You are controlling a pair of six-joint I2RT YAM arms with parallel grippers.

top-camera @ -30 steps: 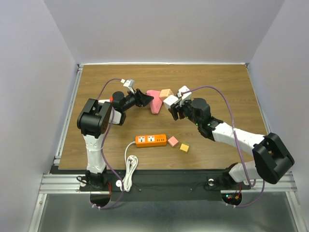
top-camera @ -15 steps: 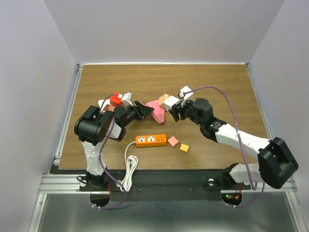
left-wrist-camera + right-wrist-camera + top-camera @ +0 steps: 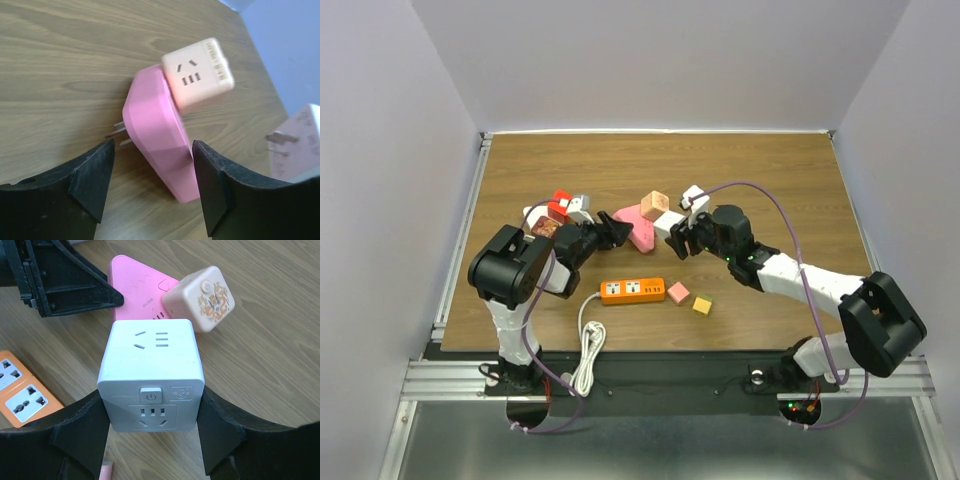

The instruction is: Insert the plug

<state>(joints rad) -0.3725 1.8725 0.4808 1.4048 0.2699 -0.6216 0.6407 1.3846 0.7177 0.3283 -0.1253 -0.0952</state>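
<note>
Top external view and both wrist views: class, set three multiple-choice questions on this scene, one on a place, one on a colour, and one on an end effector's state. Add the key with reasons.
1. Where does the orange power strip lie?
A. At the table's far edge
B. On the robot's side of the pink adapter
C. In an end effector

2. What colour is the cube held by the right end effector?
A. Green
B. Black
C. White

3. What is the state of the left end effector?
A. Open, gripping nothing
B. Shut on the strip
C. Shut on a cable

Key:
1 B: the top view shows the strip closer to the arm bases than the pink adapter.
2 C: the right wrist view shows a white cube between the fingers.
3 A: the left wrist view shows the fingers spread wide, with the pink adapter lying loose on the wood.
</note>
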